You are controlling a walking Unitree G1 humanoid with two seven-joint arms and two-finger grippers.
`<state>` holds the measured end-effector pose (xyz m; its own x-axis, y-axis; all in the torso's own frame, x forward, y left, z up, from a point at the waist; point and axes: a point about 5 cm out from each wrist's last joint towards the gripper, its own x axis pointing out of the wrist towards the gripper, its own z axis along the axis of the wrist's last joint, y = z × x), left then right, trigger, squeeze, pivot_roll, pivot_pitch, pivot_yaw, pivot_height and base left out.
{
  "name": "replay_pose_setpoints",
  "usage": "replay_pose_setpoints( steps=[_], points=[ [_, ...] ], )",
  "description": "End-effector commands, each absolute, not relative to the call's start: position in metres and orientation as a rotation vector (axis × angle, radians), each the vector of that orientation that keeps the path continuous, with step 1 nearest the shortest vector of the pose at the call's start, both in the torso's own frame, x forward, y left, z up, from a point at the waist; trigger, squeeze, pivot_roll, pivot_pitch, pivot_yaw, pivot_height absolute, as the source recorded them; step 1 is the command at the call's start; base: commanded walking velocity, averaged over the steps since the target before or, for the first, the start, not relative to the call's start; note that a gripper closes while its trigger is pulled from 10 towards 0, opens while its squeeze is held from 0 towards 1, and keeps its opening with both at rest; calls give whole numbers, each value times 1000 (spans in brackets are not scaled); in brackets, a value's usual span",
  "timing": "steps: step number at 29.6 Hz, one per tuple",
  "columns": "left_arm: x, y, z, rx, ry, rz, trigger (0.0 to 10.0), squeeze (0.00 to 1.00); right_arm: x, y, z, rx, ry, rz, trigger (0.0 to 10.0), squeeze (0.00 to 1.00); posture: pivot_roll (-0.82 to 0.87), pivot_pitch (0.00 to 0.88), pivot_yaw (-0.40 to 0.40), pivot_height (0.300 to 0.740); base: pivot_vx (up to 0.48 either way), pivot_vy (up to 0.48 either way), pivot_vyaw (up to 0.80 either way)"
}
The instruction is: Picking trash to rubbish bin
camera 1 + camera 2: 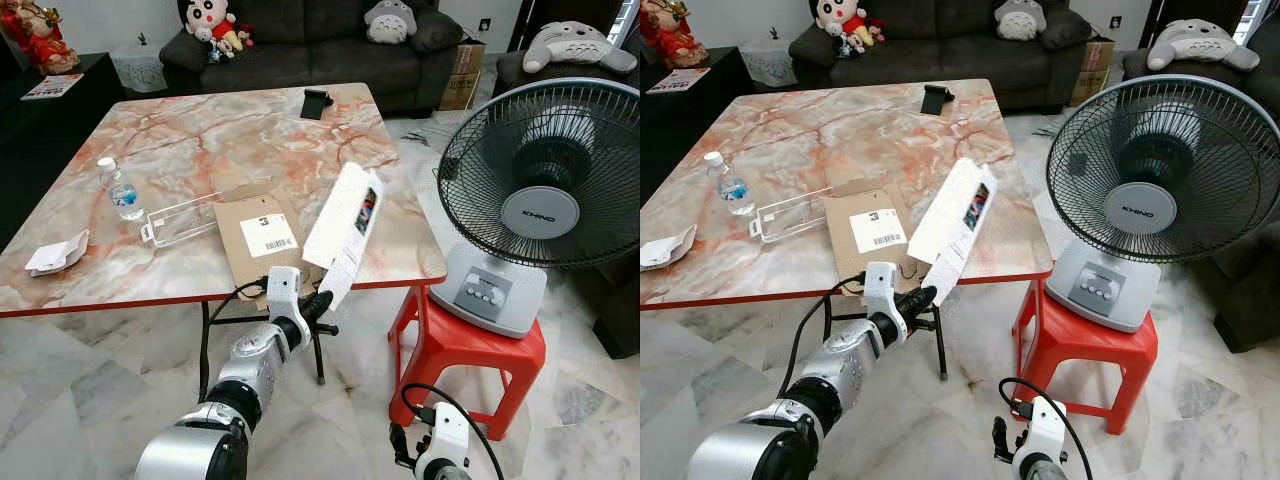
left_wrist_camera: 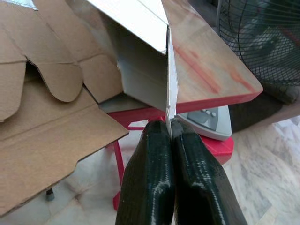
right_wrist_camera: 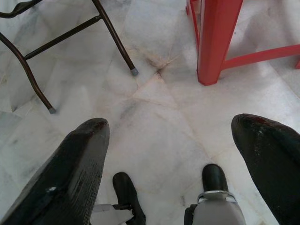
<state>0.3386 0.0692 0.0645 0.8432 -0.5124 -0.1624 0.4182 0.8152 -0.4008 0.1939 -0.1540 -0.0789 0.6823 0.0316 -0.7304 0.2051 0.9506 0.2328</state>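
A long white carton is tilted up over the marble table's front right edge, and my left gripper is shut on its lower flap just below the table edge. A flattened brown cardboard box with a barcode label lies on the table beside it. Further left lie a clear plastic tray, a small water bottle and a crumpled white wrapper. My right gripper hangs open low over the floor.
A standing fan sits on a red plastic stool right of the table. A black object lies at the table's far edge. A dark sofa with plush toys stands behind. The table's metal legs stand on marble floor.
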Motion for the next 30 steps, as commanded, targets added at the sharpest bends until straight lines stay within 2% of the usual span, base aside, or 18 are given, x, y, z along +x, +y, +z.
replay_pose_setpoints(
  steps=[1,8,15,19,20,25,30],
  points=[
    [342,74,68,-353,253,-487,0,0,193,-152,-80,311,828,-99,10000,0,-126,0,58,740,0,0,0],
    [349,81,80,-277,178,-485,0,0,193,-150,-80,311,829,-96,10000,0,-121,0,56,740,0,0,0],
    [357,93,103,-99,18,-451,0,0,192,-151,-80,308,833,-97,10000,0,-115,0,54,740,0,0,0],
    [357,96,106,-69,-14,-440,0,0,192,-151,-80,307,833,-98,10000,0,-115,0,54,740,0,0,0],
    [357,100,107,-34,-33,-426,10000,0,192,-151,-80,307,834,-97,10000,0,-111,0,53,740,0,0,0],
    [352,113,104,72,-71,-378,10000,0,191,-149,-81,307,837,-93,10000,0,-109,0,55,740,0,0,0],
    [343,124,83,145,0,-355,10000,0,192,-148,-80,304,834,-84,10000,0,-111,0,60,740,0,0,0]
  ],
)
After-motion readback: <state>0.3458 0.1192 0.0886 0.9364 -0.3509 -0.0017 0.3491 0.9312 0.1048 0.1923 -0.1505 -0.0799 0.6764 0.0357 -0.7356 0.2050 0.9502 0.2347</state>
